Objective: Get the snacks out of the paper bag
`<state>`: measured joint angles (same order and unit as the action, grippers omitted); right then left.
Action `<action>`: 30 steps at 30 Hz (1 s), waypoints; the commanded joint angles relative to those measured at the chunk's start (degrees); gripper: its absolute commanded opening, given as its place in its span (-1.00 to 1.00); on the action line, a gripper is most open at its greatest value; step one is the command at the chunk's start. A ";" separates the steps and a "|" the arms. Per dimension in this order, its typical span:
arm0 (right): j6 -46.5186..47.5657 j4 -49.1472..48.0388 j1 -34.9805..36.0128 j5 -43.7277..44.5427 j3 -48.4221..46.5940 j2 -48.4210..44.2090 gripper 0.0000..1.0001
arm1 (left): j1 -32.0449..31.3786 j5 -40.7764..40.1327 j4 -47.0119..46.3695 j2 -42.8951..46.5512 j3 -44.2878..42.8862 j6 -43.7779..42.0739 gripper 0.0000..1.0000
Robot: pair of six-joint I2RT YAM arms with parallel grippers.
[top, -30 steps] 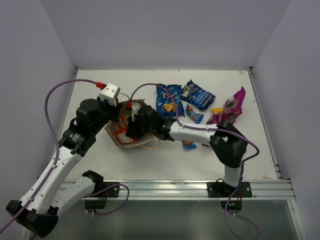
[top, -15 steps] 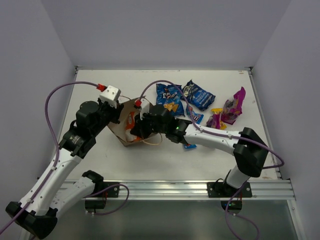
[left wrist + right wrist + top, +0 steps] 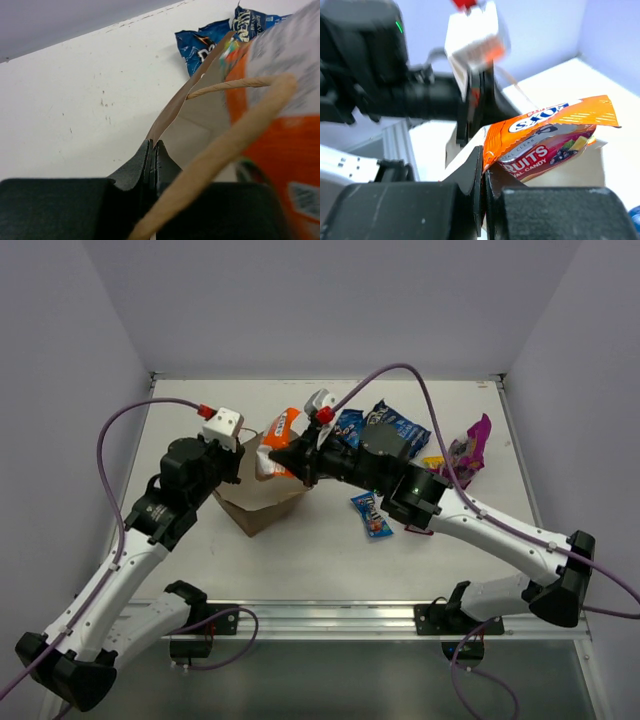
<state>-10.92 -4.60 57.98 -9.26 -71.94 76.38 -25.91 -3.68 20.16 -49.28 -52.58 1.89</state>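
Surface (image 3: 330, 560) carried paper bag (image 3: 260, 508) left of centre, orange packet (image 3: 280, 430) held above it, other snacks (image 3: 412, 430) to its right. Left wrist: left tool (image 3: 152, 149) clamped tight on paper bag rim. Right wrist: right tool (image 3: 483, 161) pinched closed on orange packet corner.

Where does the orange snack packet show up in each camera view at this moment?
Top external: upper centre, orange packet at the paper bag mouth.
Left wrist: right edge, blurred, behind the handle.
Right wrist: centre-right, pinched in the right gripper.
Shared landmark: the paper bag.
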 commanded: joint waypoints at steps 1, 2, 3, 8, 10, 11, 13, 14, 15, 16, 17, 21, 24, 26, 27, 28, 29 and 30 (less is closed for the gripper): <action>7.65 0.10 -0.49 5.46 -8.45 -3.51 -1.00 | -0.19 -3.95 -1.53 -0.91 -1.12 0.65 -1.00; 8.54 0.64 -0.50 6.17 -9.43 -4.39 -1.00 | -0.19 -5.01 -0.75 -1.52 -1.47 1.18 -1.00; 10.11 1.08 -0.58 7.05 -10.31 -4.92 -1.00 | -0.19 -6.76 -0.30 -1.96 -1.82 1.53 -1.00; 14.69 10.39 -1.46 15.92 -18.49 -7.03 -1.00 | 0.07 -13.70 3.30 -5.65 -4.37 4.78 -1.00; 14.70 13.28 -1.99 19.08 -18.59 -8.17 -1.00 | 1.21 -14.51 5.57 -7.84 -6.04 5.49 -1.00; 14.26 14.26 -2.69 21.45 -17.98 -8.87 -1.00 | 1.91 -14.68 6.11 -8.37 -6.57 6.36 -1.00; 11.81 17.32 -3.65 22.52 -15.17 -11.07 -1.00 | 3.93 -13.81 7.08 -9.08 -7.71 7.33 -1.00; 11.36 18.39 -4.53 22.70 -13.94 -11.69 -1.00 | 6.90 -12.85 7.17 -9.52 -8.06 8.12 -1.00; 8.31 19.27 -4.71 22.70 -10.97 -12.30 -1.00 | 8.41 -10.32 7.17 -9.70 -8.33 8.48 -1.00; 7.59 20.76 -4.80 22.53 -9.37 -13.18 -1.00 | 11.38 -9.25 7.00 -9.96 -8.42 8.83 -1.00; 6.88 21.47 -4.89 22.44 -7.70 -13.45 -1.00 | 12.28 -8.63 6.82 -10.14 -8.59 9.18 -1.00; 2.58 23.41 -4.89 20.25 2.03 -13.28 -1.00 | 13.34 -10.47 6.56 -11.45 -9.82 10.24 -1.00; -0.06 22.19 -4.89 18.76 8.10 -10.56 -1.00 | 13.87 -10.29 5.42 -12.24 -10.09 11.20 -1.00; -1.03 19.73 -4.98 18.14 10.32 -6.36 -1.00 | 14.31 -10.38 5.06 -13.04 -10.18 11.99 -1.00; -1.91 19.20 -4.98 17.61 11.46 -4.42 -1.00 | 14.48 -10.38 4.97 -13.39 -10.61 12.17 -1.00; -2.44 18.32 -4.98 16.56 11.56 -2.48 -1.00 | 14.92 -10.38 4.97 -14.00 -10.70 12.26 -1.00; -2.79 18.22 -4.89 15.86 11.30 1.71 -1.00 | 15.10 -10.55 4.89 -14.27 -10.88 12.43 -1.00; -3.58 17.88 -4.89 14.80 10.86 3.76 -1.00 | 15.36 -10.73 4.80 -14.62 -11.40 12.52 -1.00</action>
<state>-11.14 18.09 52.95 8.25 -59.83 76.42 -11.60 -13.89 26.59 -62.96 -61.32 12.45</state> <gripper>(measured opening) 0.010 0.019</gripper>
